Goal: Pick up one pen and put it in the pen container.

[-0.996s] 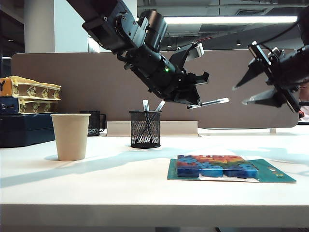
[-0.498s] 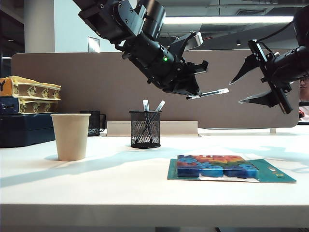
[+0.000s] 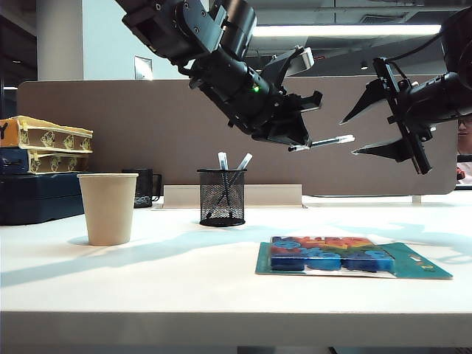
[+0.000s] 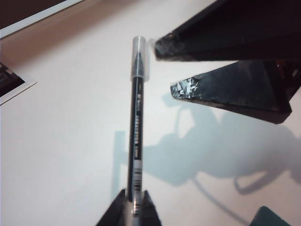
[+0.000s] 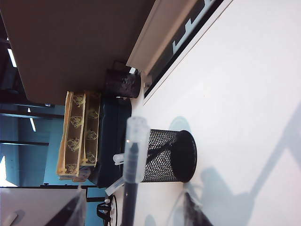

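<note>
Exterior view: right hand (image 3: 352,136) has closed in on the left hand's (image 3: 298,147) raised pen (image 3: 321,142).

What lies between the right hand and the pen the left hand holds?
Nothing: the exterior view shows only open air between the pen, clamped by the left hand, and the open right hand.

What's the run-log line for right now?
left gripper: shut on pen, high above table | right gripper: open beside pen tip | pen container: on table, pens inside

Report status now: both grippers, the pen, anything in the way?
Left gripper shut on the pen, held high. Right gripper open at the pen's cap end. Mesh pen container below, two pens inside. Nothing blocking.
</note>
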Tool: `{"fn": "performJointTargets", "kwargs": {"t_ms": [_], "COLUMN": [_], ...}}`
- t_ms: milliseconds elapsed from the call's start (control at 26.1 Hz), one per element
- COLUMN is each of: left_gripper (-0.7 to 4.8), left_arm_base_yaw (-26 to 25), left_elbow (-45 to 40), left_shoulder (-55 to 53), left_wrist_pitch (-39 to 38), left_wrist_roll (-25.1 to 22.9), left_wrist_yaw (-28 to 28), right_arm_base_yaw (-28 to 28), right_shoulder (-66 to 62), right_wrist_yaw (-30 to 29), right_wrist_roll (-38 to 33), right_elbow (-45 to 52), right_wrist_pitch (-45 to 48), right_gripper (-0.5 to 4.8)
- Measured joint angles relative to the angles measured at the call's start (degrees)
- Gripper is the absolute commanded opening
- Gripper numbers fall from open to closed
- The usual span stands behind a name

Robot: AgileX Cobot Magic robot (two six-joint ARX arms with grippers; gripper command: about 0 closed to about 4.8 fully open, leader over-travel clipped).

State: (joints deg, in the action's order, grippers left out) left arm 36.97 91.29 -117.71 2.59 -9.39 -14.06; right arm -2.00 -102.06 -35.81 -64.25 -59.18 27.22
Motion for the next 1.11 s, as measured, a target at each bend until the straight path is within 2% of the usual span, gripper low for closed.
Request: {"fn": "performJointTargets", "kwargs": {"t_ms": [192, 345, 421, 536, 690, 805, 1034, 1111], "left_gripper": [0.16, 0.16, 0.16, 0.16, 0.16, 0.16, 0.16, 0.16], "left_arm_base_yaw": [0.35, 1.09, 1.51, 1.31, 1.33, 1.38, 1.36, 1.33], "left_elbow": [0.0, 0.02, 0.02, 0.02, 0.0, 0.0, 0.0, 0.0], "left_shoulder": [1.16, 1.51, 1.77, 1.99, 1.99, 1.99, 1.97, 1.97], "left_wrist_pitch": [-0.17, -0.22, -0.52, -0.72, -0.81, -0.81, -1.09, -1.16], "left_wrist_roll": [0.22, 0.22, 0.22, 0.22, 0.22, 0.22, 0.22, 0.22], "left_wrist_yaw": [0.0, 0.0, -0.09, -0.09, -0.07, -0.07, -0.04, -0.02], "right_arm_base_yaw": [-1.22, -2.32, -2.45, -2.36, -2.4, -2.38, -2.4, -2.4], "right_shoulder": [-0.04, -0.04, -0.04, -0.07, -0.07, -0.07, -0.04, -0.02], "right_wrist_yaw": [-0.24, -0.72, -1.31, -1.44, -1.55, -1.53, -1.88, -2.16], "right_wrist_roll": [-0.26, -0.48, -0.63, -0.68, -0.76, -0.74, -0.83, -0.85], "right_elbow": [-0.44, -0.46, -0.46, -0.46, -0.46, -0.46, -0.46, -0.46], "right_wrist_pitch": [0.35, 1.18, 1.79, 2.03, 2.01, 2.05, 2.43, 2.8], "right_gripper": [2.59, 2.13, 1.69, 1.59, 1.05, 1.01, 0.2, 0.15]}}
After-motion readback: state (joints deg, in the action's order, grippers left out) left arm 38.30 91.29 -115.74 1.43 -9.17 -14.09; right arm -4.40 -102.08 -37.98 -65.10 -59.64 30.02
